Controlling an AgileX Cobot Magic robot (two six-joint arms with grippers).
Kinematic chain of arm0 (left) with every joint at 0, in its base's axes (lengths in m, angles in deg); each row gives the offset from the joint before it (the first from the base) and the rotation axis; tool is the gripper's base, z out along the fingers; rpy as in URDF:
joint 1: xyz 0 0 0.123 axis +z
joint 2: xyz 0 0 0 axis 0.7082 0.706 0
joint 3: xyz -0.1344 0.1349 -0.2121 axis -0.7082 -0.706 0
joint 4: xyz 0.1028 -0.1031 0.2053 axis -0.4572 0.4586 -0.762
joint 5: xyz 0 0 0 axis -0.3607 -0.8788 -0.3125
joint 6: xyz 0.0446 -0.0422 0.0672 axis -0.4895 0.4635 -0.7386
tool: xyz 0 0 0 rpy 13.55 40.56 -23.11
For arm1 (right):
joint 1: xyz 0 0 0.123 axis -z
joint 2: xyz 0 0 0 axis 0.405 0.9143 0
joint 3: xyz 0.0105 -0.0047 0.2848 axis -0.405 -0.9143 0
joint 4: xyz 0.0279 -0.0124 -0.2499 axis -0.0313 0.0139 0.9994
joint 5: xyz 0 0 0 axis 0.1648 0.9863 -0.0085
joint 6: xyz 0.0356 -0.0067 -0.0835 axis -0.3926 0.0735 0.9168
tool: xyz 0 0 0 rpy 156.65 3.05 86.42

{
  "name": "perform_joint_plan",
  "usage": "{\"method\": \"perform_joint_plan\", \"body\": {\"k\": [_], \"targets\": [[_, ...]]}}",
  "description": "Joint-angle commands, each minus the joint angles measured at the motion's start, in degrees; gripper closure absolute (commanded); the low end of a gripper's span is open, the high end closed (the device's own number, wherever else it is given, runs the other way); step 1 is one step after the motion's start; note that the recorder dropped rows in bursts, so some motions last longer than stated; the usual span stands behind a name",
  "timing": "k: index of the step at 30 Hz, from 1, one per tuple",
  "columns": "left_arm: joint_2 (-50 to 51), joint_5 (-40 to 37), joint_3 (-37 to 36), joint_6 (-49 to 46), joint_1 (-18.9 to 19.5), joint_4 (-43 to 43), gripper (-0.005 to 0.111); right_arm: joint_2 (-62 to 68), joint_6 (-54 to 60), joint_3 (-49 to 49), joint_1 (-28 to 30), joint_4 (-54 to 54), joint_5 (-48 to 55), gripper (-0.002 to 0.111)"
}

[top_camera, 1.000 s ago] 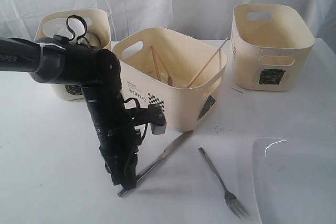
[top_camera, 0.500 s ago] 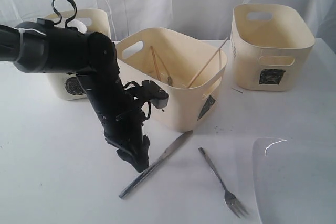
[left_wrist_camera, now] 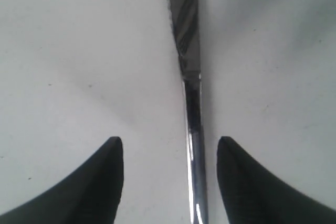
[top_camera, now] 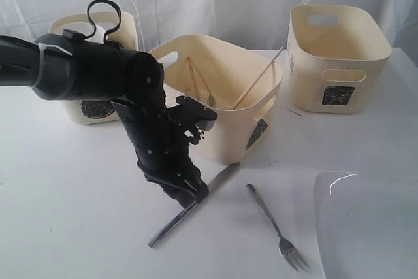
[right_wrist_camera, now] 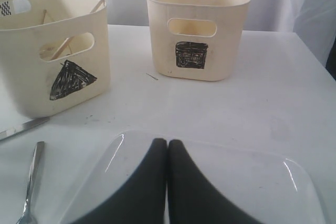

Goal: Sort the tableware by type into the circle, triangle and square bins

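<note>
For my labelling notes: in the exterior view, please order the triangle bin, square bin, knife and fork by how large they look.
1. triangle bin, though it stands nearer the camera
2. square bin
3. knife and fork: nearly alike, not ranked

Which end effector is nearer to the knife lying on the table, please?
Left. The left end effector stands open astride the knife, one finger on each side. The right end effector is shut above the white plate, well off to the side of the knife.
</note>
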Motion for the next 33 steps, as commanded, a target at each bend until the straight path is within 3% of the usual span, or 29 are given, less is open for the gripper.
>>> {"method": "perform_joint_plan", "body": {"k": [1, 26, 31, 33], "targets": [[0.8, -0.5, -0.4, 3.8, -3.0, 0.1, 0.049, -0.4, 0.2, -0.3, -0.4, 0.0, -0.8, 0.108], [2.6, -1.5, -0.4, 9.1, -4.0, -1.9, 0.049, -0.4, 0.2, -0.3, -0.4, 0.0, -0.8, 0.108], [2.6, -0.8, -0.4, 9.5, -5.0, -2.6, 0.033, -0.4, 0.2, -0.3, -0.4, 0.0, -0.8, 0.108], [2.6, -0.3, -0.4, 11.3, -5.1, -2.6, 0.033, -0.4, 0.2, -0.3, -0.4, 0.0, -0.8, 0.108]]}}
